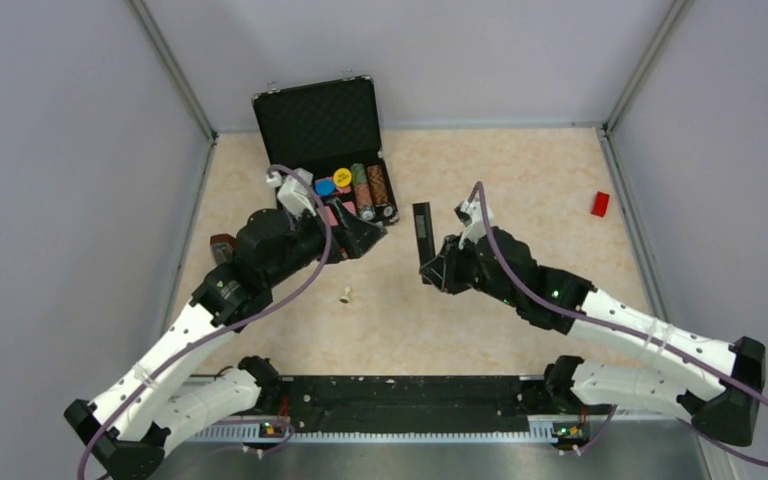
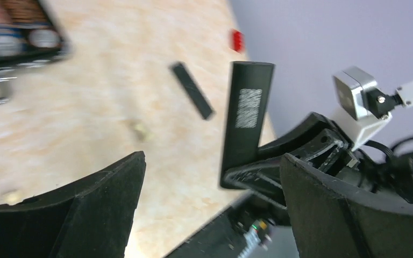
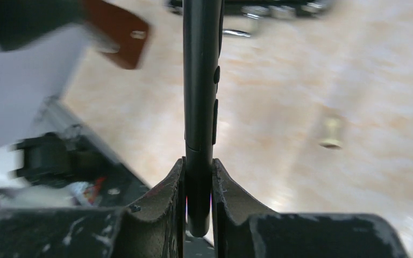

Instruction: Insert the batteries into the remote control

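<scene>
Right gripper (image 3: 199, 167) is pressed onto the lower end of the remote control (image 3: 199, 97), holding it upright above the table (image 1: 520, 180). Left gripper (image 1: 362, 238) is spread wide, holding nothing, near the open case (image 1: 320, 120)

One remote (image 2: 246, 118), one case (image 1: 320, 120), one block (image 1: 600, 203) (red).

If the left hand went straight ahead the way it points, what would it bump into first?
Probably the remote, which the right hand holds upright just ahead of the open left hand. Depth is hard to judge, so it might slip past.
</scene>
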{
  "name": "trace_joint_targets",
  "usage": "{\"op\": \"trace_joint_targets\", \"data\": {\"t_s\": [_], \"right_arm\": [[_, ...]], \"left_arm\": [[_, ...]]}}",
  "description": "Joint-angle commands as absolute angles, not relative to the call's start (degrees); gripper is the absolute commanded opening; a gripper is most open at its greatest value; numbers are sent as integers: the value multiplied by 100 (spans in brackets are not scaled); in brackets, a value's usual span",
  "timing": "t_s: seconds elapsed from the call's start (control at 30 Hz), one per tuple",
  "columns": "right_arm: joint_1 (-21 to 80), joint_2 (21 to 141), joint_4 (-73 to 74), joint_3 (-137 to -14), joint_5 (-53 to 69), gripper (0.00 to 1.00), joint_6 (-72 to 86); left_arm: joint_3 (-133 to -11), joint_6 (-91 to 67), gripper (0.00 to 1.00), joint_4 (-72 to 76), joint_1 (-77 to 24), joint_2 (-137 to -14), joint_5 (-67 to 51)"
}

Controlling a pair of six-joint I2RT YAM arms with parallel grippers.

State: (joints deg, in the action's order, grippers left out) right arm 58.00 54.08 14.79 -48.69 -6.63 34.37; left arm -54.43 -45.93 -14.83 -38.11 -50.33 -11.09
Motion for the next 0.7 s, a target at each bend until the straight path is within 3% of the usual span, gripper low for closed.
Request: {"op": "trace_joint_targets", "data": {"t_s": [0.0,0.17,0.4,0.67], "right_arm": [[5330,5843,3060,-5229,-2293,5,3061],[4744,6695,3800,-5308,-3157,5,2859],[4520,8350,3737,-5570,-3904,4,2353],[4483,9359,3453,-5970,-3841,7,1516]], "left_arm": [[-5596,-4310,99,-2766,-3814,-4484,1267],[-5295,-4323,99,-2833,-3815,-4157,1375],[-5254,-4415,99,-2791,-3807,-4236,1279],[-5244,-4401,99,-2804,-3808,-4247,1302]]}}
